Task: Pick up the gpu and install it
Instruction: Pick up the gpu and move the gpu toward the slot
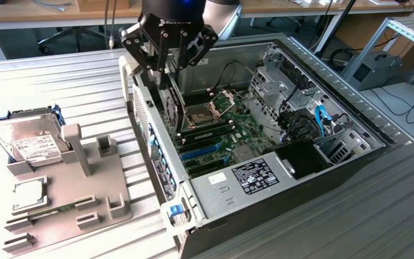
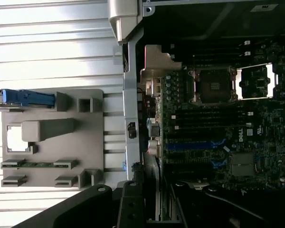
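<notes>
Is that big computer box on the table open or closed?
Open. The dark grey metal computer case lies on its side with its side panel off, showing the green circuit board inside.

Our pale grey ribbed metal desk point(image 1: 63, 81) carries a flat grey plastic parts tray point(image 1: 103, 186) and, just beside it, an open silver-and-black computer case point(image 1: 315, 189) lying on its side.

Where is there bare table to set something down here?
Bare table beyond the hard drive, and at the exterior view's lower right beside the computer case. Crowded: the grey tray and inside the case, where the gripper holds the gpu.
</notes>
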You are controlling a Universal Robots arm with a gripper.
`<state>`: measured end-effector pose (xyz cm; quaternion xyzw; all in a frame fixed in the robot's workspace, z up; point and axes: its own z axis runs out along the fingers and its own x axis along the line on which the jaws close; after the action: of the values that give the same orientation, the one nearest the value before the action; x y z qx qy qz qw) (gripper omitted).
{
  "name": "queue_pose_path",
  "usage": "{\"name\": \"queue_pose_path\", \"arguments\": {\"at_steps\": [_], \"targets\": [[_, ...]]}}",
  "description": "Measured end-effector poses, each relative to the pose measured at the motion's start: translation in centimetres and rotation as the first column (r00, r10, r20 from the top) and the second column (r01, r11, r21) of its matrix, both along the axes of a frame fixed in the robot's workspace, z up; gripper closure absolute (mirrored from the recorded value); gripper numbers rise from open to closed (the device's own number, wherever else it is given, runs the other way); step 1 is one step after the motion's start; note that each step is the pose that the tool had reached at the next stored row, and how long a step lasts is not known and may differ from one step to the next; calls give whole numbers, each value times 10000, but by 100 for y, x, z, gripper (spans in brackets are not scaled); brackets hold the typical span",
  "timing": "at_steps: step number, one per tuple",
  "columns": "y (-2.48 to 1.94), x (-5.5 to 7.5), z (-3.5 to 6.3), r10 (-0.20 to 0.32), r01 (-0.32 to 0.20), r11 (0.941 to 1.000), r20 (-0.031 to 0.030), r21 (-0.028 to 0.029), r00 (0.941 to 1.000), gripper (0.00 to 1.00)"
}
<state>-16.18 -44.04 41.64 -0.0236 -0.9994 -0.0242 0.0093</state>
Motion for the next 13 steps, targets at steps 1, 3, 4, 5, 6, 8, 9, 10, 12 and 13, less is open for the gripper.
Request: {"name": "queue_pose_path", "arguments": {"at_steps": [1,3,4,5,6,8,9,10,12,13], "targets": [[0,25,-4,0,0,10000,-18,-2,10000,74],[0,70,-15,1,-1,10000,-51,-6,10000,74],[0,93,-20,0,0,10000,-66,-10,10000,74],[0,116,-27,0,0,10000,-81,-15,10000,74],[0,139,-34,0,0,10000,-93,-17,10000,74],[0,175,-46,-1,0,10000,-102,-39,9999,74],[0,216,-55,0,-1,10000,-103,-65,9999,74],[0,234,-59,0,-1,10000,-103,-73,9999,74],[0,291,-68,-1,0,10000,-104,-96,9999,74],[0,311,-72,-2,0,9999,-104,-104,9999,74]]}}
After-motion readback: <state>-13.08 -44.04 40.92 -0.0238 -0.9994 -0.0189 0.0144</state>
